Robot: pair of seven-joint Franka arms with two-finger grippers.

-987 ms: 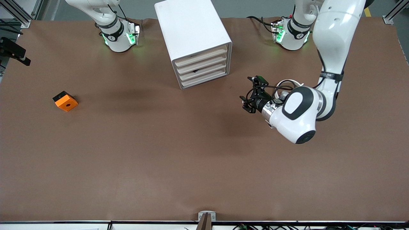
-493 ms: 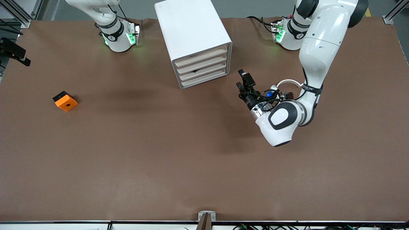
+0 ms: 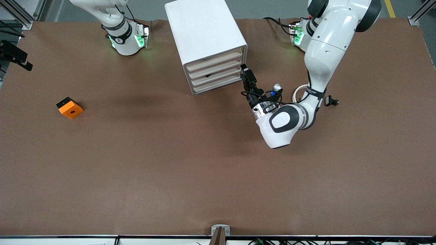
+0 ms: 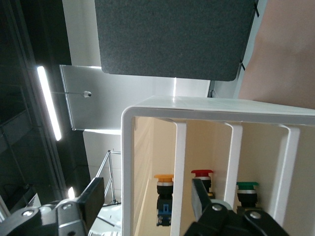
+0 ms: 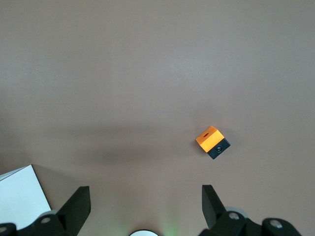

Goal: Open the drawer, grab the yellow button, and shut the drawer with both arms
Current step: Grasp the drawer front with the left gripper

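A: What are the largest items on the brown table [image 3: 170, 170]?
B: The white cabinet [image 3: 203, 32] stands near the robots' bases, between them, with four cream-fronted drawers stacked in its face. All four sit flush, including the lowest drawer [image 3: 218, 83].

A: Where are the arms?
B: The left arm [image 3: 325, 51] reaches from its base toward the cabinet front. The right arm [image 3: 112, 23] waits, raised over the table at its own end.

A: And the grippers?
B: The left gripper [image 3: 246, 74] is at the corner of the cabinet face on the left arm's side, level with the upper drawers. In the left wrist view its fingers [image 4: 93, 199] stand wide apart and hold nothing; whether they touch the cabinet cannot be told. The right gripper [image 5: 142, 206] hangs over bare table, fingers spread wide and empty.

A: Where is the button?
B: In the left wrist view, the button [image 4: 164, 199] with an orange cap stands inside a cabinet compartment. Beside it are a red-capped switch [image 4: 202, 177] and a green-capped switch [image 4: 246, 191].

A: Anything smaller?
B: An orange square block [image 3: 69, 108] lies toward the right arm's end. A white ring [image 3: 301, 91] and a small black clip [image 3: 331, 101] lie by the left arm.
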